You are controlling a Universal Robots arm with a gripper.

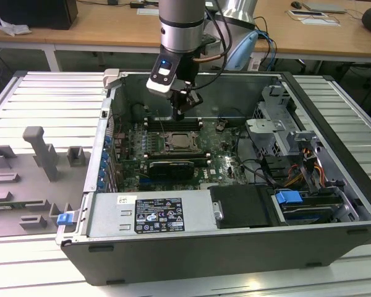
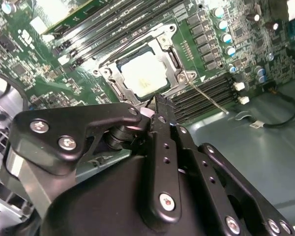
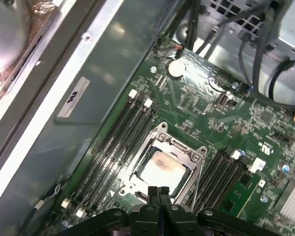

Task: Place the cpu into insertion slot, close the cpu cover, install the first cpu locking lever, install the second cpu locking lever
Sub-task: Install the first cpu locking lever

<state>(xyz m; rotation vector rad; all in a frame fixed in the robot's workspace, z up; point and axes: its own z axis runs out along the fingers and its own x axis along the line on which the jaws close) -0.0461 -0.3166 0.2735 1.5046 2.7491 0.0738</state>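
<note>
The cpu [image 1: 181, 142] [image 2: 143, 76] [image 3: 161, 168] lies flat in the insertion slot [image 2: 119, 63] on the green motherboard, its pale metal top showing. The cpu cover [image 2: 173, 58] [image 3: 160, 136], a silvery frame plate, lies down around the chip. A thin locking lever [image 2: 209, 97] sticks out from one corner of the socket. My gripper [image 1: 179, 114] [image 2: 157, 104] [image 3: 158, 191] hangs a short way above the far edge of the socket. Its black fingers are pressed together with nothing between them.
Long black memory slots [image 3: 115, 142] flank the socket on both sides. The computer case's walls [image 1: 173, 244] surround the board, with a drive cage [image 1: 278, 124] and cables at the exterior view's right. A grey fixture plate [image 1: 31, 179] lies outside the case at the exterior view's left.
</note>
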